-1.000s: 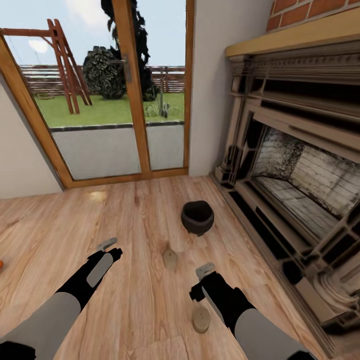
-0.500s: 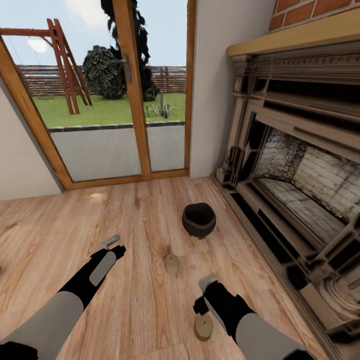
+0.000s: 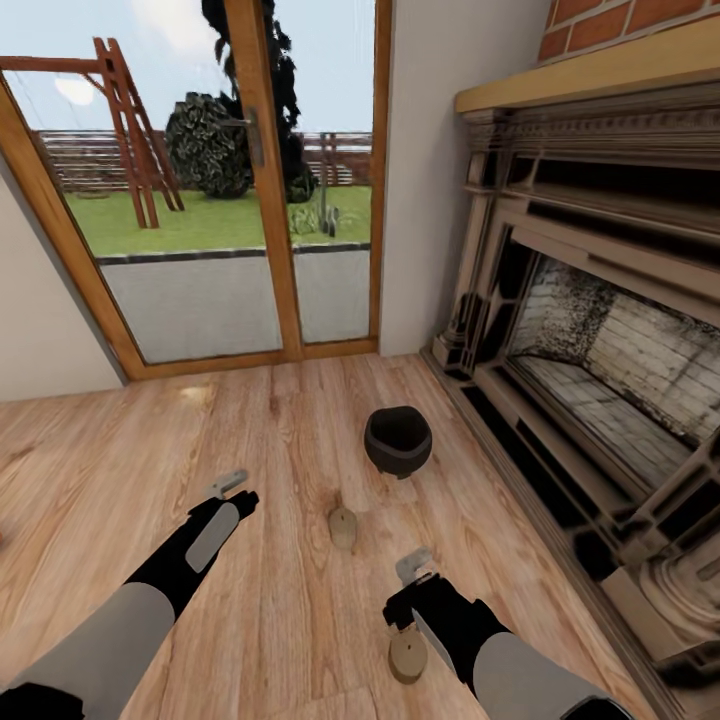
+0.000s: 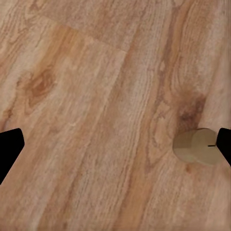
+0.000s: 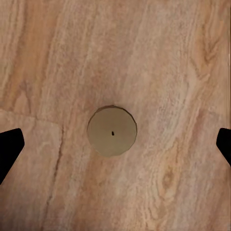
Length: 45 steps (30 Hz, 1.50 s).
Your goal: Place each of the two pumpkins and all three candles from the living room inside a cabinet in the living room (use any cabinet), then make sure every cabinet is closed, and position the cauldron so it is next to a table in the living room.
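The black cauldron (image 3: pixel 397 440) stands upright on the wood floor in front of the fireplace. One stubby grey-olive candle (image 3: pixel 342 526) stands between my two arms, and a second candle (image 3: pixel 407 655) sits just below my right gripper (image 3: pixel 412 568). In the right wrist view that candle (image 5: pixel 112 131) lies centred under the right gripper (image 5: pixel 115 147), whose black fingertips (image 5: pixel 9 149) stand wide apart, open. My left gripper (image 3: pixel 232 484) hovers to the left of the middle candle (image 4: pixel 197 146), which lies close to one fingertip (image 4: pixel 224 144) of the open left gripper (image 4: pixel 115 149).
A large stone fireplace (image 3: pixel 600 380) with a raised hearth edge runs along the right. A wood-framed glass door (image 3: pixel 230 200) onto a garden closes the far side. Plank floor (image 3: pixel 280 620) stretches to the left and toward me.
My right gripper has come back and down over the near candle. My left gripper has edged right, toward the middle candle. The view shifted slightly at first.
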Motion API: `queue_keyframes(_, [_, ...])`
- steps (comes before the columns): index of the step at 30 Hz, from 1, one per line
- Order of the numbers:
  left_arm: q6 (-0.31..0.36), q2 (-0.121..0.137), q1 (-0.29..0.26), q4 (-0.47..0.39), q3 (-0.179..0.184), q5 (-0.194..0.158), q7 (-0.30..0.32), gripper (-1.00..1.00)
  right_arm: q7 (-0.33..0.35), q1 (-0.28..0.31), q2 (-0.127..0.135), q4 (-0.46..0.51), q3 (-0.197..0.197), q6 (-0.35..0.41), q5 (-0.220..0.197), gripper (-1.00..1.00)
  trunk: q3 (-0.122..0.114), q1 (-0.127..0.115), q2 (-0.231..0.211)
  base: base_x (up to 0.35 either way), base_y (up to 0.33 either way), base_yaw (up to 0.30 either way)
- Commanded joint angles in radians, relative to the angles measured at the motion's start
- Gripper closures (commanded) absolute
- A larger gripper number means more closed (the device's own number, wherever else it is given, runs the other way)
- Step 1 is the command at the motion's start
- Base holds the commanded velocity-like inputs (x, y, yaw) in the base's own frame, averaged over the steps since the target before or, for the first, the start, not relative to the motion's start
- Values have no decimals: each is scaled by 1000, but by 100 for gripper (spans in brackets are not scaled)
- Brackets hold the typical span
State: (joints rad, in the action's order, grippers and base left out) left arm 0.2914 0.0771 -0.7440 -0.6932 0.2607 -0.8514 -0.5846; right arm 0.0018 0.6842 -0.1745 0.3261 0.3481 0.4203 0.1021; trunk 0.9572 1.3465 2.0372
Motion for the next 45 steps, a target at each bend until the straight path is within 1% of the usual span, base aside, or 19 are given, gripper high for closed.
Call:
queue_keyframes(1, [0,0,0,0,0,0,1,-100,-1,0,0,0,0,-15,0,-100,0,0,0,177,0,0])
queue_keyframes(4, [0,0,0,0,0,0,1,-100,-2,0,0,-1,0,-35,1,-100,0,0,0,264,0,0])
queue_keyframes(9, [0,-2,0,-1,0,0,2,-100,-2,-1,0,-8,0,-44,1,-100,0,0,0,322,0,0])
queue_keyframes(12, [-1,-8,0,-1,0,0,2,-100,-2,-1,0,-20,0,-46,1,-100,0,0,0,284,0,0])
queue_keyframes(13, [-1,-15,0,-1,0,0,2,-100,-1,-1,0,-27,0,-47,1,-100,0,0,0,87,0,0])
queue_keyframes(15, [-1,-18,0,0,0,0,2,-100,1,-1,0,-30,0,-47,1,-100,0,0,0,46,0,0])
queue_keyframes(24, [0,-21,0,1,0,0,2,-100,6,-2,0,-32,1,-47,1,-100,0,0,0,6,0,0])
queue_keyframes(26, [0,-22,0,1,0,0,1,-100,25,-10,0,-32,1,-47,1,-100,0,0,0,0,0,0])
queue_keyframes(28, [0,-22,0,1,0,0,1,-100,63,-15,0,-32,2,-46,1,-100,0,0,0,0,0,0])
queue_keyframes(30, [0,-22,0,1,0,0,1,-100,82,-16,0,-32,4,-46,2,-100,0,0,0,0,0,0])
queue_keyframes(39, [-1,-22,0,2,0,0,2,-100,90,-17,0,-35,6,-45,2,-100,0,0,0,0,0,0])
queue_keyframes(45, [0,-22,0,1,0,0,2,-100,87,-17,0,-35,6,-43,2,-100,19,23,42,0,0,0])
